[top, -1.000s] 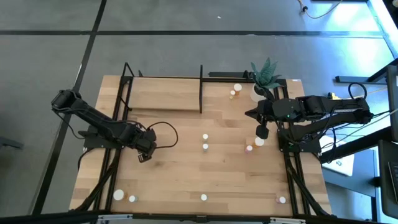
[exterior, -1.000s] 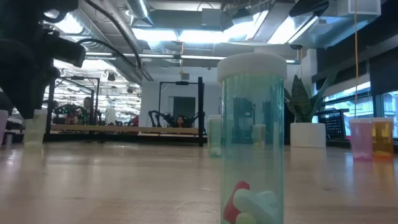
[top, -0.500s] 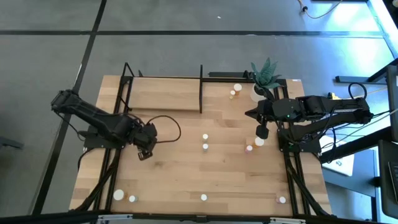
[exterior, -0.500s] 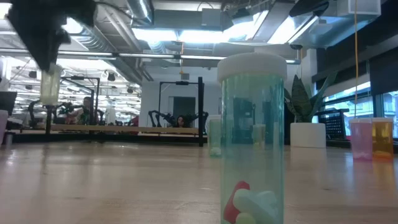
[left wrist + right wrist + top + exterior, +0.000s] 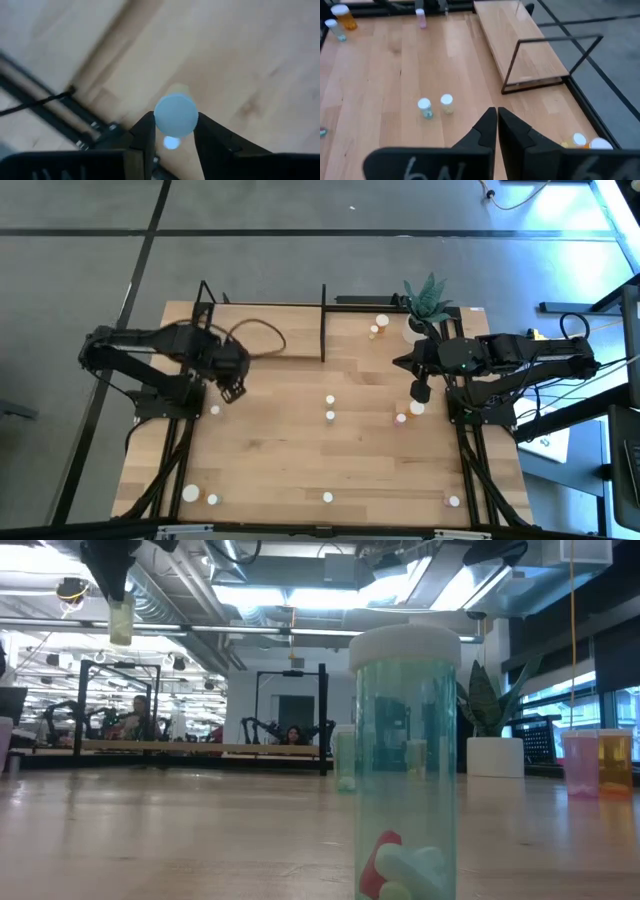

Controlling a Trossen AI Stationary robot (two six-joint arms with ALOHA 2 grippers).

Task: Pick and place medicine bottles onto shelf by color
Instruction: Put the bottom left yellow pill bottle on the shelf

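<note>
Left gripper (image 5: 232,388) raised over the tabletop (image 5: 280,450) at about nine o'clock, just short of the shelf's near edge, clamped on a small bottle (image 5: 175,115) by the neck under its white cap; same bottle (image 5: 120,620) seen hanging upright, well clear of the wood, in the low view. Shelf (image 5: 265,332) lying toward eleven o'clock, board bare between its black end bars. Right gripper (image 5: 421,391) parked at three o'clock beside the plant pot (image 5: 413,328), fingers pressed together, nothing in them.

Probably very light, rigid plastic, smooth and round: likely to twist or slip if nipped only at the cap rim, and tall enough to topple on release. Best held square across the body just below the cap, kept upright, set down flat before letting go.
</note>
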